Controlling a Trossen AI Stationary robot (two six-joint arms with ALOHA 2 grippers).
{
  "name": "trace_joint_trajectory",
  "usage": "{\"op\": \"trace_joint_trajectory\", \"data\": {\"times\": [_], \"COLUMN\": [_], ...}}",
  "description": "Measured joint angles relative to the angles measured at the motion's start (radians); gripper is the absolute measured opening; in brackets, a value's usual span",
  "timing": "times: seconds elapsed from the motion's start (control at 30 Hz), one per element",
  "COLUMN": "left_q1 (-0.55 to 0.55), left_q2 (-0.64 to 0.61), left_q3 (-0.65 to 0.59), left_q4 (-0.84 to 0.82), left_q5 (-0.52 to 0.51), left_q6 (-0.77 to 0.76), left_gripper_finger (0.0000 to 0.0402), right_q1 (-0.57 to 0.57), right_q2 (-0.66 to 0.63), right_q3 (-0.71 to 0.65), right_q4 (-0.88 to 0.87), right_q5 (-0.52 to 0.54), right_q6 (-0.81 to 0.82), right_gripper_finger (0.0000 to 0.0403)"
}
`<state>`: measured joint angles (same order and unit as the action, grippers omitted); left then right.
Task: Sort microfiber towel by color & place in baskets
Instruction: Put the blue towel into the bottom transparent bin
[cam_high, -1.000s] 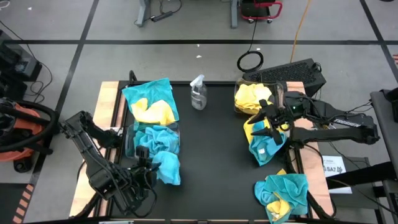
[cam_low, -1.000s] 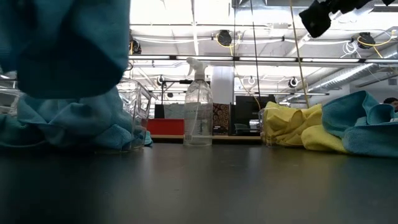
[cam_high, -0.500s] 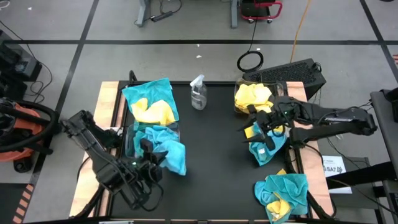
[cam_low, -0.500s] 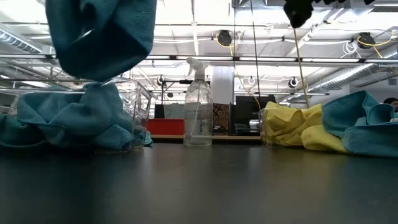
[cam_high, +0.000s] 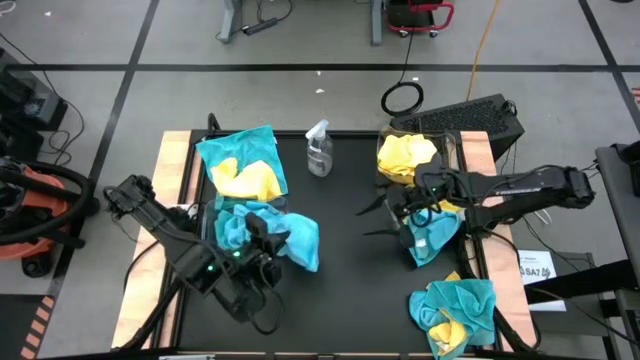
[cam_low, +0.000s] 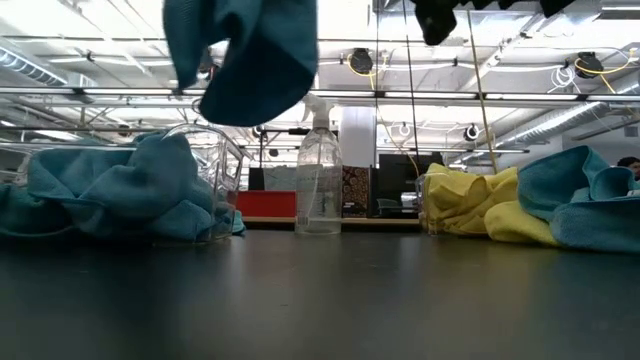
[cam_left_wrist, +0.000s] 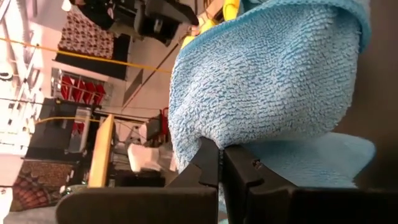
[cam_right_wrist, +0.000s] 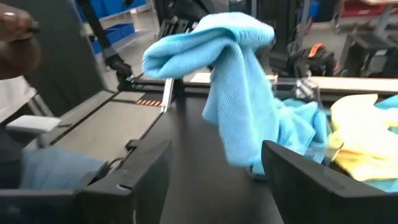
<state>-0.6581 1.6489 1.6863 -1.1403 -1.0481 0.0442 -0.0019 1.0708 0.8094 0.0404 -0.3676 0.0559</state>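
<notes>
high view: left gripper (cam_high: 268, 240) clamped on a teal towel (cam_high: 300, 243), held just beside the left basket (cam_high: 208, 222) w/ teal cloths, nearer the spray bottle (cam_high: 318, 150) side. right gripper (cam_high: 378, 218) fingers spread, empty, near the yellow-filled basket (cam_high: 384, 172).
low view: teal towel (cam_low: 245, 55) hangs above the table (cam_low: 320, 300), beside the bottle (cam_low: 319, 175).
left wrist: fingers (cam_left_wrist: 208, 165) pinch the towel (cam_left_wrist: 267, 81).
right wrist: fingers (cam_right_wrist: 292, 165) apart, nothing between.
</notes>
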Motion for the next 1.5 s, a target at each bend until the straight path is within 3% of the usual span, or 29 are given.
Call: {"op": "trace_joint_trajectory", "data": {"times": [0.47,0.77,1.17,1.3,1.5], "left_q1": [0.128,0.181,0.254,0.271,0.286], "left_q2": [0.0,0.0,0.0,0.0,0.0], "left_q3": [0.0,0.0,-0.001,-0.001,-0.001], "left_q4": [0.325,0.474,0.539,0.536,0.528], "left_q5": [0.135,0.25,0.418,0.477,0.496], "left_q6": [0.348,0.48,0.499,0.504,0.493], "left_gripper_finger": [0.0001,0.0001,0.0001,0.0001,0.0001], "right_q1": [0.025,0.034,0.065,0.067,0.082], "right_q2": [0.135,0.228,0.316,0.316,0.316], "right_q3": [0.0,0.0,0.0,0.0,0.0], "right_q4": [0.247,0.355,0.481,0.481,0.478], "right_q5": [0.085,0.105,0.1,0.103,0.104], "right_q6": [-0.026,-0.03,-0.033,-0.035,-0.048], "right_gripper_finger": [0.0356,0.0354,0.0351,0.0322,0.0207]}}
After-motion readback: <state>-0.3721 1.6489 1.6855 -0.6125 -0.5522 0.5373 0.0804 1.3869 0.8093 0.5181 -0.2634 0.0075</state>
